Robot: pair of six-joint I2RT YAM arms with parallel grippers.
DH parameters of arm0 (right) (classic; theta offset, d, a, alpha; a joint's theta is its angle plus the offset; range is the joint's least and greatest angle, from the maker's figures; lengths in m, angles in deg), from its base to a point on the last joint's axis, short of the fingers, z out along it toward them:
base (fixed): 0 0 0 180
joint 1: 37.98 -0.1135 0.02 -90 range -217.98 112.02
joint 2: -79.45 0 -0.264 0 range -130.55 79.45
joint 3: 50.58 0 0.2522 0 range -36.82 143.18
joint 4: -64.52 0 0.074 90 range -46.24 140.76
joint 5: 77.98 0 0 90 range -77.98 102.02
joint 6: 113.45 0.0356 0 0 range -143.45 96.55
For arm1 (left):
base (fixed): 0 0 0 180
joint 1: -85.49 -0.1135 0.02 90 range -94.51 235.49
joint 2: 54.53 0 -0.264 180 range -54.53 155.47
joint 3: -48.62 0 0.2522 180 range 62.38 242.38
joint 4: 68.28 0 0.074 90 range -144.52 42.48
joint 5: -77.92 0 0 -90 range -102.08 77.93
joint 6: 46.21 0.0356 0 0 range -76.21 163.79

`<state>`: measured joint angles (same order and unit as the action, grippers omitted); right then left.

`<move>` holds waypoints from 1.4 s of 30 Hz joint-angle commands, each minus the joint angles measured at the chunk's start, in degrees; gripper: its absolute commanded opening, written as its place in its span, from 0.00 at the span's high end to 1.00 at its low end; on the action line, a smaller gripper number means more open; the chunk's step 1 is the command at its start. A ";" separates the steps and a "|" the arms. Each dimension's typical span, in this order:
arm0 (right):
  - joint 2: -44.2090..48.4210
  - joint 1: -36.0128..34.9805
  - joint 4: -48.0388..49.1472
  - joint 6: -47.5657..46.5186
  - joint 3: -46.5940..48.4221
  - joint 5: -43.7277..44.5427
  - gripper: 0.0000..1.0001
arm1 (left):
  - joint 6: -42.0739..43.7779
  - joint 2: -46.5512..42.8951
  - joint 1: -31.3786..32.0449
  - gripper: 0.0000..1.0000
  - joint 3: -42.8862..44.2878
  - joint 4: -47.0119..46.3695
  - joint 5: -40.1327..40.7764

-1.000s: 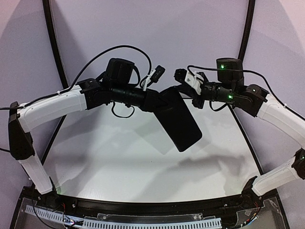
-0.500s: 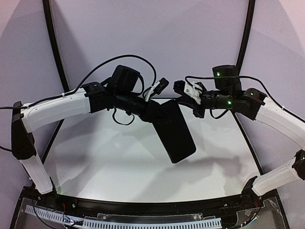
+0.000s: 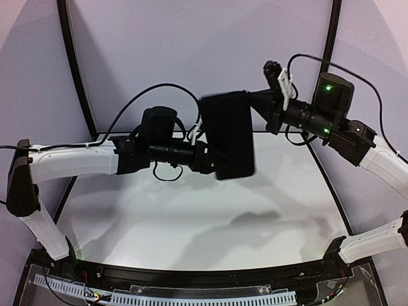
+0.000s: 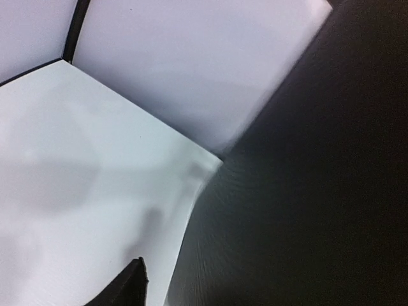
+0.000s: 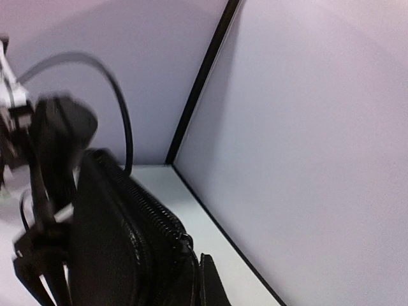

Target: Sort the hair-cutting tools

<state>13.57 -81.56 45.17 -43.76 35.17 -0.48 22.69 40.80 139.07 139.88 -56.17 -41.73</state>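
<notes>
Walls: pale panels (image 3: pixel 191 51) close off the back and both sides, and I see black posts (image 3: pixel 70 64) at the corners.
Counter: the white counter (image 3: pixel 191 223) lies bare under both arms, with soft shadows across its middle.
Left arm: the left arm (image 3: pixel 76 162) reaches from the left edge toward the centre, roughly level, above the counter.
Right arm: the right arm (image 3: pixel 376 156) comes in from the right and rises to the upper centre, higher than the left one.
Case: a flat black rectangular case (image 3: pixel 228 137) hangs in the air between the two arms, nearly upright and clear of the counter; its outline is blurred from above.
Hair-cutting tools: from my feeds I cannot tell where the hair-cutting tools are; no view shows the scissors or the combs.
Cable: a black cable (image 3: pixel 159 89) loops up over the left wrist.
Right fingers: the right fingers (image 3: pixel 260 105) are clenched on the case at its upper right corner, along the zip side.
Left fingers: the left fingers (image 4: pixel 135 287) sit at the case's lower left edge and look released; the one tip I can see stands just off the case, with white counter showing between them. The other is hidden behind the case.
Zip: the zip (image 5: pixel 156 217) runs along the case's edge, right under my right wrist camera.
</notes>
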 commanded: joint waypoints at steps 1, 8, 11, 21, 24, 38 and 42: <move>1.73 -0.53 11.67 8.61 3.04 -0.06 1.00 | -7.09 -1.07 -0.92 0.29 -4.20 -16.15 -2.10; 2.74 -0.51 13.36 15.42 1.83 -0.13 1.00 | -10.55 -0.84 -0.95 0.28 -8.31 -27.82 -4.10; 3.42 -0.51 13.85 17.88 0.68 -0.79 1.00 | -13.08 -0.44 -0.94 0.29 -9.57 -35.25 -5.94; 5.19 -0.51 11.53 20.25 -2.45 -0.91 1.00 | -10.22 -0.09 -0.88 0.71 -6.49 -33.74 -6.32; 5.93 -0.48 7.90 16.33 -2.69 -2.59 1.00 | -8.29 -0.73 -0.93 0.97 -5.62 -30.31 -6.15; 4.92 -0.37 -15.08 -21.10 2.66 19.57 1.00 | 14.59 -7.24 0.70 0.99 -1.73 17.15 10.75; 5.52 -0.28 -13.83 -22.64 2.23 25.82 1.00 | 15.64 -7.59 0.73 0.99 -2.94 20.55 13.16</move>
<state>17.47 -81.63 28.28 -60.99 34.97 15.56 36.10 34.76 140.25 137.42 -47.74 -34.86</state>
